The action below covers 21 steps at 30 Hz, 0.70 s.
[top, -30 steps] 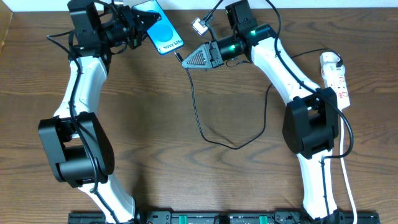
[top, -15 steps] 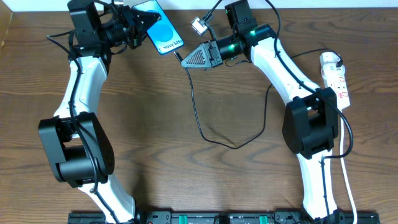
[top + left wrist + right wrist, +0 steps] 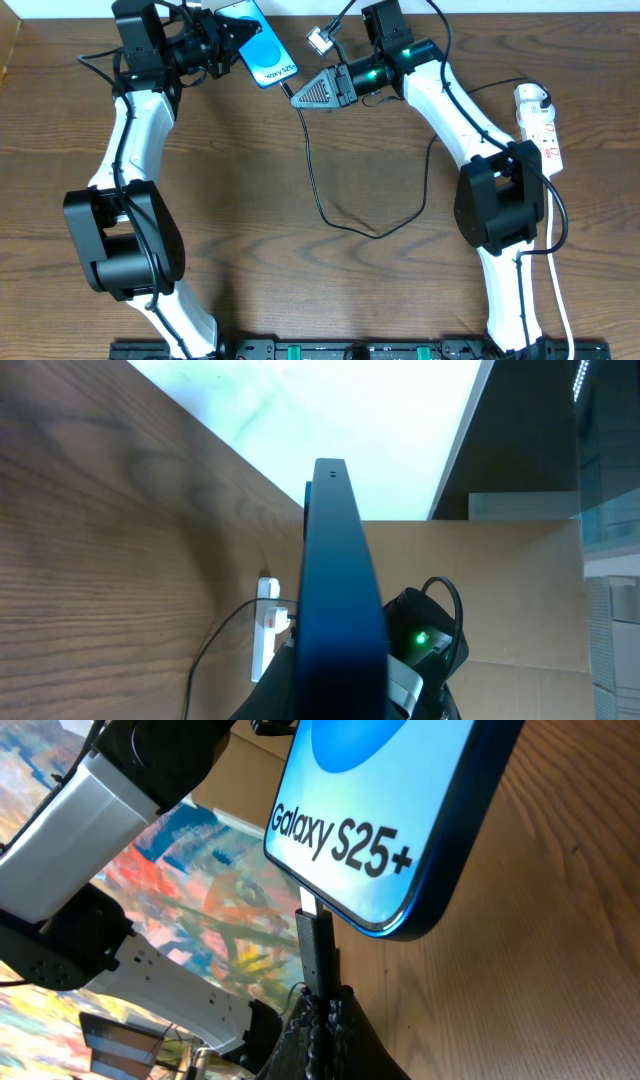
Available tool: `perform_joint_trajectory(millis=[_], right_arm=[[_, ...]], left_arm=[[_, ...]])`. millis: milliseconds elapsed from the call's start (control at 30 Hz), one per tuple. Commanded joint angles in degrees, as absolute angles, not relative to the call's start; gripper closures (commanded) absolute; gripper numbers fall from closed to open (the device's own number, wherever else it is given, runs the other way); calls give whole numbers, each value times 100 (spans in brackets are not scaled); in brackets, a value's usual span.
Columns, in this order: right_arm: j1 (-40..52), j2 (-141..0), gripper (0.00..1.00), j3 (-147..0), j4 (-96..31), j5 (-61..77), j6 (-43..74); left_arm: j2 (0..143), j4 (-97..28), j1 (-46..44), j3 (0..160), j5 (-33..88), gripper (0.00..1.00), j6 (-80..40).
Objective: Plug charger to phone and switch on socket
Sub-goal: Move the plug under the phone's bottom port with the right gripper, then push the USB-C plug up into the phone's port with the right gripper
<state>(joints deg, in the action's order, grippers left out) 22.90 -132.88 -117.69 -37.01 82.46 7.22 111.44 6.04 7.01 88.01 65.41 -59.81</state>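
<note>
My left gripper [image 3: 222, 40] is shut on the phone [image 3: 260, 47], which has a blue screen and a white band reading Galaxy S25+ [image 3: 345, 845], and holds it above the far middle of the table. In the left wrist view the phone [image 3: 340, 600] shows edge-on. My right gripper [image 3: 297, 96] is shut on the charger's black plug [image 3: 318, 950], whose metal tip meets the phone's bottom edge. The black cable [image 3: 320, 190] loops down over the table. The white socket [image 3: 538, 125] lies at the far right, apart from both grippers.
A small white camera is mounted at the right arm's wrist. The socket's white cord [image 3: 560, 300] runs down the right edge. The arm bases stand at the front. The table's far edge lies just behind the phone.
The left gripper and phone have shifted slightly toward the right gripper. The plug tip now sits against the phone's edge.
</note>
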Motion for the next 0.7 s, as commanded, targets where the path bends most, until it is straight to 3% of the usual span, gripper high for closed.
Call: perform_joint_trajectory(millis=[0, 667], right_arm=[[2342, -13124, 99, -11850, -3688, 8167, 816], [2368, -13124, 99, -11850, -3164, 8095, 1343]], left_arm=[[10995, 657, 676, 8906, 6659, 93, -5990], [10995, 655, 676, 8906, 6735, 93, -5981]])
